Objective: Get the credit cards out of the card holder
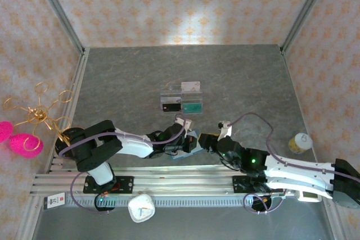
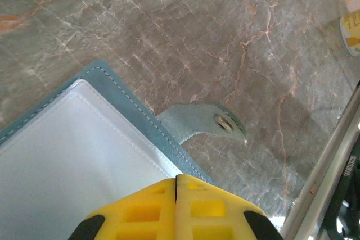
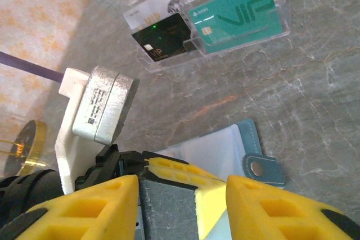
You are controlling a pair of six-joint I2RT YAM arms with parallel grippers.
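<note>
Teal card holder (image 1: 191, 142) lies open on the desk (image 1: 236, 77) near the front edge, betw. both tools, with clear sleeve up and snap strap (image 2: 216, 121) sticking out. L tool (image 2: 176, 209) is pressed together, tips over the sleeve's corner – can't tell if it pinches anything. R tool (image 3: 180, 217) is spread, close above the holder. Farther back, an acrylic tray (image 1: 171, 91) holds a silvery card (image 3: 152, 7), black card (image 3: 163, 37) and teal-green VIP card (image 3: 239, 18)

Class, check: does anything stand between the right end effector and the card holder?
Yes: the left end effector, shut, sits over the card holder directly ahead of the right end effector, whose fingers stand apart.
</note>
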